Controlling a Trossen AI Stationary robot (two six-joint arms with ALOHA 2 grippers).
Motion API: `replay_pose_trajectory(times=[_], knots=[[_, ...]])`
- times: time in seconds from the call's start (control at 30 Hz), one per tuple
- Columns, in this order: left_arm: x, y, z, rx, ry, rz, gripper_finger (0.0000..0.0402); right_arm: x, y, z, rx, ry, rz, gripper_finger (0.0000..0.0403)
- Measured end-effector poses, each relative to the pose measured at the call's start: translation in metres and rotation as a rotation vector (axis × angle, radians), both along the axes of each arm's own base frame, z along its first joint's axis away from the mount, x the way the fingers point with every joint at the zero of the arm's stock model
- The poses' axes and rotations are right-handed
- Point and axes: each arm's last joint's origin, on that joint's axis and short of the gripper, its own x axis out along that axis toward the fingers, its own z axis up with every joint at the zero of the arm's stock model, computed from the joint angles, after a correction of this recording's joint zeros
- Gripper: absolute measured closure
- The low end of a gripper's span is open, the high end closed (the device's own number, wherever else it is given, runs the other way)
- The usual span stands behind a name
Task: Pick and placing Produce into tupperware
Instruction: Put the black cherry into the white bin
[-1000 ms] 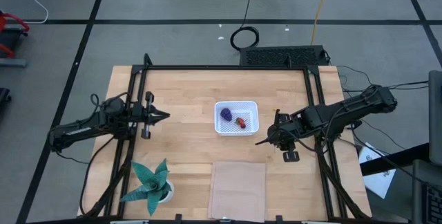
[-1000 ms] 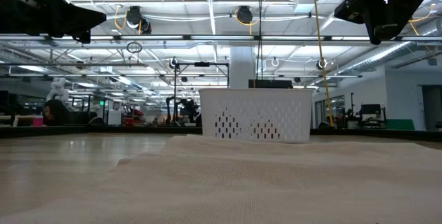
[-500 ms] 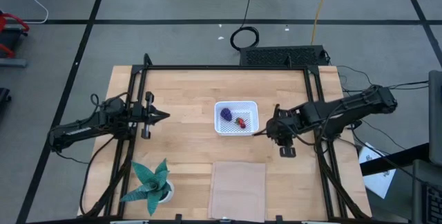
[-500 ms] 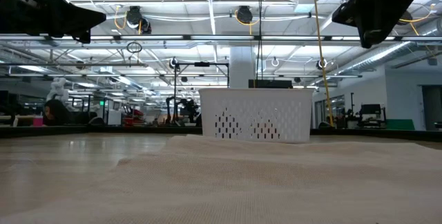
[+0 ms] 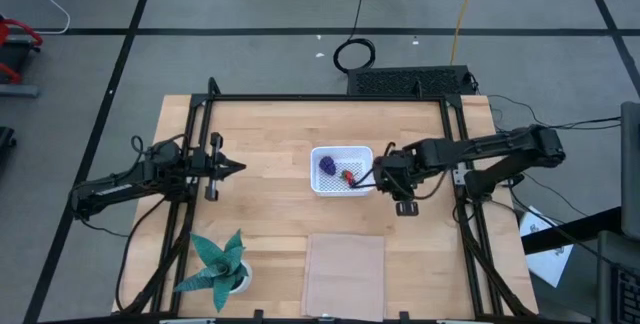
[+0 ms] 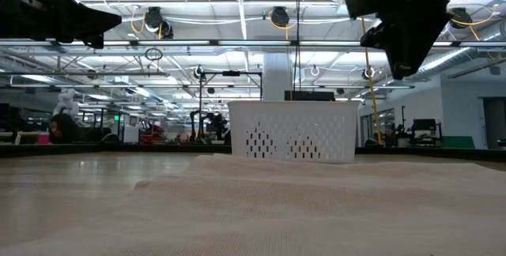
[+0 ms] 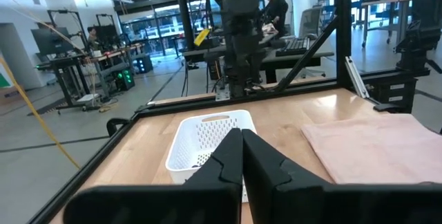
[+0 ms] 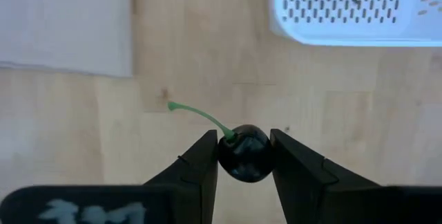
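Note:
The white tupperware [image 5: 342,186] sits mid-table and holds a purple lump [image 5: 327,164] and a red piece [image 5: 349,176]. It also shows in the low view [image 6: 291,132] and in both wrist views [image 7: 207,137] [image 8: 345,16]. My right gripper [image 5: 369,178] [image 8: 244,141] hovers just off the container's right rim, shut on a dark ball with a thin green stem [image 8: 244,156]. It hangs high above the table in the low view [image 6: 399,31]. My left gripper [image 5: 236,168] [image 7: 242,158] waits shut, left of the container. A second dark ball is visible in the container. My right gripper pinches the dark ball [image 8: 244,160] between its two fingertips, one finger [image 8: 200,165] on each side. The fingers point down at the table from above. The ball is lifted clear of the wood, and its green stem [image 8: 197,115] sticks out free ahead of the fingers.
A flat pinkish mat [image 5: 344,274] lies at the table's near edge, also seen in the right wrist view [image 8: 65,23]. A teal spiky plant [image 5: 218,262] stands at the near left corner. Black frame rails [image 5: 330,98] border the table. Bare wood lies between the left gripper and the container.
My right gripper has moved toward the table's left and far edge, from the bare wood right of the container up to its right rim, staying shut on the dark ball. The left arm has kept still.

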Motion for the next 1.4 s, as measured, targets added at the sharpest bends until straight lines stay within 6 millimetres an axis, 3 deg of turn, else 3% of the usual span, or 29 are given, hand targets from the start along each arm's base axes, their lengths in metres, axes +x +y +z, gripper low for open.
replay_pose_trajectory(times=[0.23,0.67,0.87,1.07,1.4], knots=[[0.000,0.000,0.000,-0.001,0.000,0.000,0.0383,0.020,-0.024,-0.003,-0.020,-0.002,0.011,0.0298],[0.000,0.000,0.000,-0.001,0.001,0.000,0.0387,0.069,-0.056,0.033,-0.065,-0.149,0.050,0.0298],[0.000,0.000,0.000,-0.002,0.001,0.000,0.0400,0.086,-0.074,0.027,-0.079,-0.135,0.058,0.0296],[0.000,0.000,0.000,-0.002,0.001,0.000,0.0382,0.095,-0.087,0.012,-0.082,-0.107,0.054,0.0296],[0.000,0.000,0.000,-0.004,0.001,0.000,0.0381,0.107,-0.108,0.009,-0.115,-0.219,0.004,0.0296]])
